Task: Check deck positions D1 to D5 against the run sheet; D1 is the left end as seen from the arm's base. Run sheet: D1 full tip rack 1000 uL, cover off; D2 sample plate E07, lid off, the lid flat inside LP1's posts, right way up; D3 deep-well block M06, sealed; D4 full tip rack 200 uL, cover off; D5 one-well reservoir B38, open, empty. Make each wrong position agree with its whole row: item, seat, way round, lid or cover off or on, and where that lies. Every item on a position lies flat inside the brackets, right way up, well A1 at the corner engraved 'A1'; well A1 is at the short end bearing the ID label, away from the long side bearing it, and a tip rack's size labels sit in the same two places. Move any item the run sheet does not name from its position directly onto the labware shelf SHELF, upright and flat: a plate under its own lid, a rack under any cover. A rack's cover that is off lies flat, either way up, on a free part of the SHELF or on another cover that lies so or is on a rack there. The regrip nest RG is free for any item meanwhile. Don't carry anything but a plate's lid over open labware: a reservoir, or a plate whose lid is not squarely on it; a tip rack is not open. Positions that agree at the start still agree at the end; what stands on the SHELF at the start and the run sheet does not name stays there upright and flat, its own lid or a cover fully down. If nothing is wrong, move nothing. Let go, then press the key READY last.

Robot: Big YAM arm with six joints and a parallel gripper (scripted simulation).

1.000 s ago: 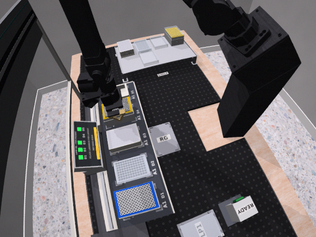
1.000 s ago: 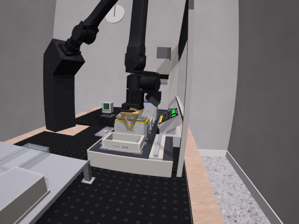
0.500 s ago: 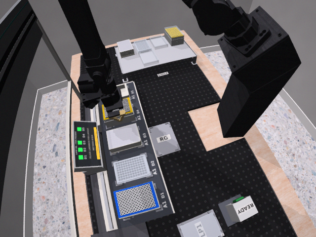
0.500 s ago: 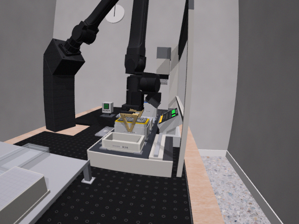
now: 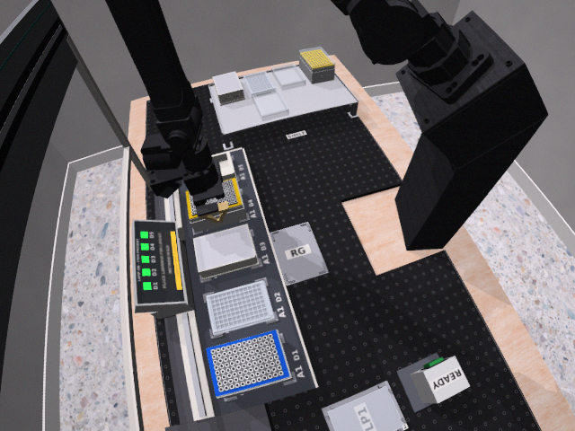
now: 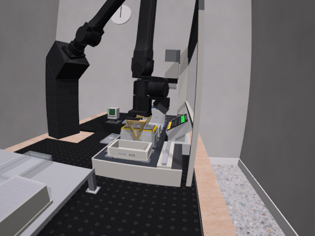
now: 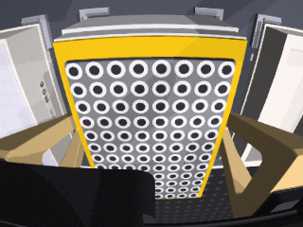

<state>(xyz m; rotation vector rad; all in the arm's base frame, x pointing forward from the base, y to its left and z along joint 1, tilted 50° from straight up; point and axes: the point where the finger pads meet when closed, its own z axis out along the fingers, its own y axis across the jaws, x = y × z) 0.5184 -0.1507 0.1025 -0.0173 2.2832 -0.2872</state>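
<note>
A yellow-framed tip rack (image 5: 214,197) with its cover off sits at D4, also seen in the wrist view (image 7: 148,120) and in the exterior view (image 6: 138,131). My gripper (image 7: 151,113) is straight above it, open. Its gold fingers stand apart beside the rack's two long sides. Along the deck lie the open white reservoir (image 5: 226,164) at D5, the sealed block (image 5: 225,250) at D3, the uncovered well plate (image 5: 239,306) at D2 and the blue-framed tip rack (image 5: 248,362) at D1. The reservoir (image 6: 129,149) looks empty.
The SHELF (image 5: 285,99) at the back holds a covered grey block (image 5: 227,88), a plate (image 5: 260,83), two clear flat pieces (image 5: 271,104) and a second yellow rack (image 5: 316,64). RG (image 5: 299,252) is bare. LP1 (image 5: 364,410) and the READY key (image 5: 441,378) are at the front. The status panel (image 5: 157,267) stands beside the deck.
</note>
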